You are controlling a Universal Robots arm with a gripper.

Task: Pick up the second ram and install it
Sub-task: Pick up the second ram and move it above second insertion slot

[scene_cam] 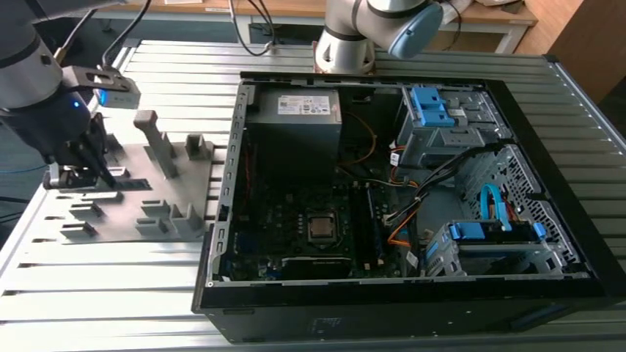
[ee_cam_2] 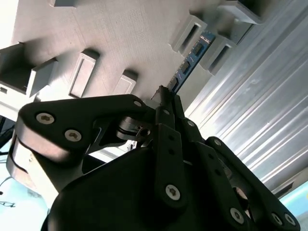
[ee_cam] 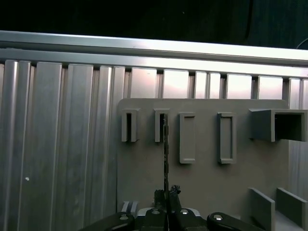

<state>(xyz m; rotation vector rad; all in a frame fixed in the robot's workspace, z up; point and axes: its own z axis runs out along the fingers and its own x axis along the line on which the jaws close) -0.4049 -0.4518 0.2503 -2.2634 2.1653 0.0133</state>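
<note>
Arm: at the far left of the exterior view, bent down over the near-left part of the slatted metal table.
Gripper: the gripper is low over the grey fixture; in both wrist views its fingers are pressed together, pinching one end of the thin board.
Second ram: the second ram stands on edge along the fixture, one end in the gripper and the other between two upright posts; in the first wrist view it shows as a thin dark line reaching a slotted post.
Seated or lifted: I cannot tell whether the board rests in its slots or is just clear of them.
Step in hand: by my reading, the pick-up, with the grasp made and no carrying begun.
Computer case: the open computer case lies to the right of the fixture, well apart from the gripper.
Motherboard: the motherboard lies flat inside, processor socket near its middle; which memory slot is free I cannot tell.
Next move calls for: a straight pull clear of the posts, the board kept from twisting, the pinch firm enough not to slip.
</note>
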